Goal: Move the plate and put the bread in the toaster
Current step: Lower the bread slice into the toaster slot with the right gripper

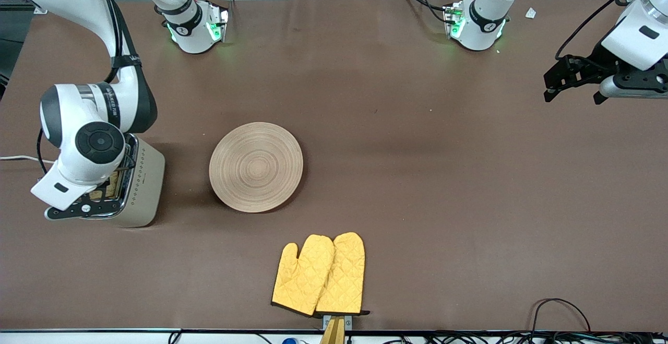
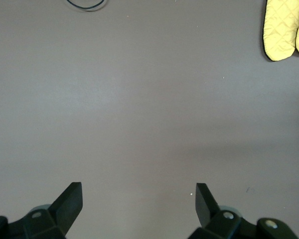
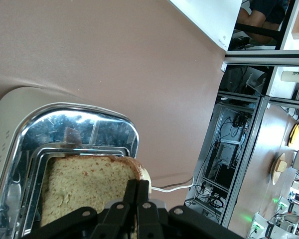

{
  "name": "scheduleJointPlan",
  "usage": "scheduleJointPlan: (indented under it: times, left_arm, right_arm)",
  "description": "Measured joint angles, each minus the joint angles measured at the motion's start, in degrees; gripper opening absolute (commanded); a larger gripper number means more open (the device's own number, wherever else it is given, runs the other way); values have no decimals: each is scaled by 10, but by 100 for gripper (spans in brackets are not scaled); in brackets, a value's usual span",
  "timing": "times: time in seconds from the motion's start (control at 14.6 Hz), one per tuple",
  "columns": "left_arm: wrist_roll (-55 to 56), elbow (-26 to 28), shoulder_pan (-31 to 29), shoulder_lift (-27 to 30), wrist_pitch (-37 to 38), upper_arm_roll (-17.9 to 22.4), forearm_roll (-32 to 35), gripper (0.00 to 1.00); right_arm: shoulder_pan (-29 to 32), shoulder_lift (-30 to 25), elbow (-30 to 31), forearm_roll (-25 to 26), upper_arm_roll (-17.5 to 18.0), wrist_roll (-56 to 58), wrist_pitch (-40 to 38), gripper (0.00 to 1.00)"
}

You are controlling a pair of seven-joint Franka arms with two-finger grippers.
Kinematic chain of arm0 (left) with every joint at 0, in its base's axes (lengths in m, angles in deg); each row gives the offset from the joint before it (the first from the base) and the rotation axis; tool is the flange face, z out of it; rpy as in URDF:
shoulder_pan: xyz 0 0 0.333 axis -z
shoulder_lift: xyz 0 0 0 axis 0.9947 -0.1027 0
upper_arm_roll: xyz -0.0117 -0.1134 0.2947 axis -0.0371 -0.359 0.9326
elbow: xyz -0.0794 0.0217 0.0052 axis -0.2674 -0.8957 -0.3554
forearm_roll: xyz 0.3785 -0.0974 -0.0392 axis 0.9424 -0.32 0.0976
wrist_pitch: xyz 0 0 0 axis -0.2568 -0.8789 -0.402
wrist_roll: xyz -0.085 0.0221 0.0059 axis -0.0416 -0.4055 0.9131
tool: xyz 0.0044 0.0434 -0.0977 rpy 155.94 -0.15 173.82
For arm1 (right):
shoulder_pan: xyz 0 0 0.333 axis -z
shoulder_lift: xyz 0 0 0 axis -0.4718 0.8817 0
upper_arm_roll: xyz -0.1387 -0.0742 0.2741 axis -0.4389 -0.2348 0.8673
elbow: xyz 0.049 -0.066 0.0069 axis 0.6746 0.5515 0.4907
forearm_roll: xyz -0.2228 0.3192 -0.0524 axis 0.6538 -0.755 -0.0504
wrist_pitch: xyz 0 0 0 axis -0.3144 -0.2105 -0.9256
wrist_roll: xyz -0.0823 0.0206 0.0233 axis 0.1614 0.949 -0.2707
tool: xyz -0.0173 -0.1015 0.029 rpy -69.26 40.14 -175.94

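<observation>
The bread point(image 3: 87, 186), a speckled slice with a darker crust, is judged to be light, soft and easily crushed or torn; it is best taken by its upper edge with a gentle pinch, flat faces between the pads, so that it can hang straight over a slot. It is seen in the right wrist view standing on edge in a slot of the toaster point(image 1: 141, 185), part of it above the chrome top. The toaster stands at the right arm's end of the tabletop point(image 1: 443, 177), its white cord point(image 3: 172, 188) trailing away.

The right gripper point(image 3: 137, 199) is over the toaster, its jaws clenched tight on the top edge of the slice, the crust pinched thin between them. A release is judged to be all that the slice needs to drop in.

The plate point(image 1: 255, 167), wooden, stiff and shallow, lies bare on the tabletop beside the toaster, toward the middle; a low rim like this is judged awkward to pinch.

The left gripper point(image 2: 138, 199) waits over bare tabletop at the left arm's end, jaws released wide and holding nothing. Yellow oven mitts point(image 1: 319, 273) lie nearer the front camera than the plate.
</observation>
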Motion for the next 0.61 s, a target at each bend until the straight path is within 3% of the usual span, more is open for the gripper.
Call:
scheduleJointPlan:
  times: [0.41,0.61]
  left_arm:
    - [0,0,0,0,0,0,0,100]
    - [0,0,0,0,0,0,0,100]
  right_arm:
    - [-2,4,23,-5,6,-42,-3,1]
    - [-3,5,44,-44,9,-61,-4,1]
